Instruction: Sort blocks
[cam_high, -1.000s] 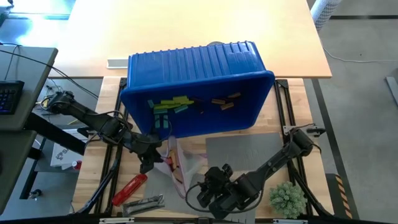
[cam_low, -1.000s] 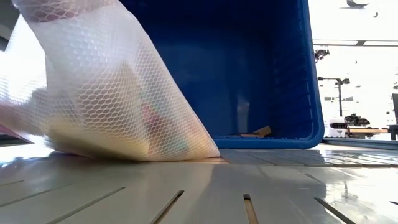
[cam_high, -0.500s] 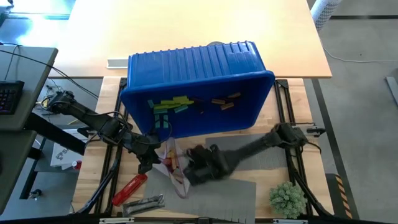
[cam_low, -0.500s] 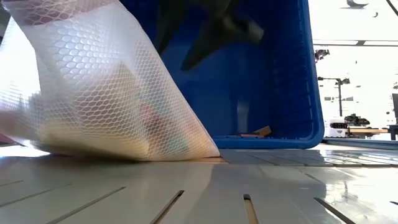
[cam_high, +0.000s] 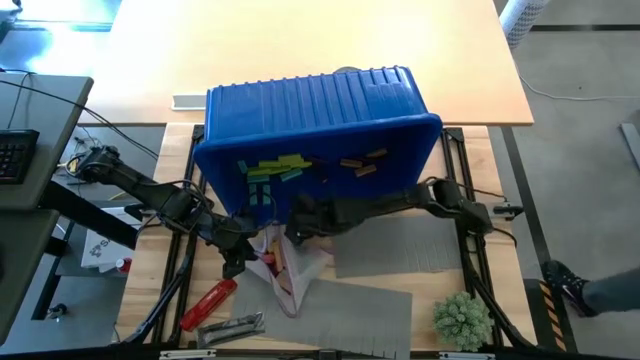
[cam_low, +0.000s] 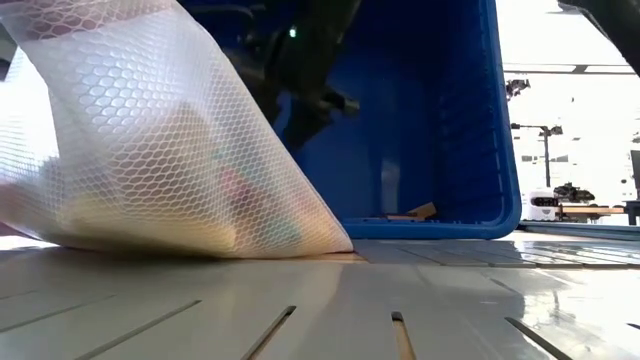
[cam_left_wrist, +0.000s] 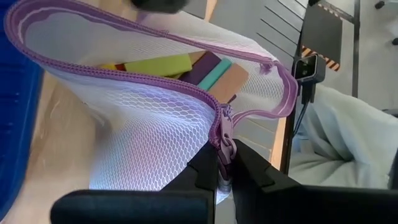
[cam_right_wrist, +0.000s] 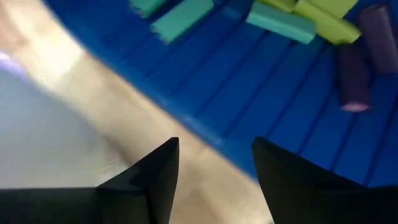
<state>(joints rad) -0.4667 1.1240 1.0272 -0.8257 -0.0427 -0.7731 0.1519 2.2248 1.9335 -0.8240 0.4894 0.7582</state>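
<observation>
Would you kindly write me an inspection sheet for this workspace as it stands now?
Surface: wooden table with grey mats at the front.
Job's things: coloured blocks lie in the tipped blue bin; more blocks sit inside the mesh bag.
Clutter: red tool, a metal piece beside it, a small green plant.
Grippers: left gripper shut on the bag's zipper edge; right gripper open and empty at the bin's front lip.
Cables: cables run along the left arm.
Surroundings: a person's shoe at the right edge; a keyboard at far left.
</observation>
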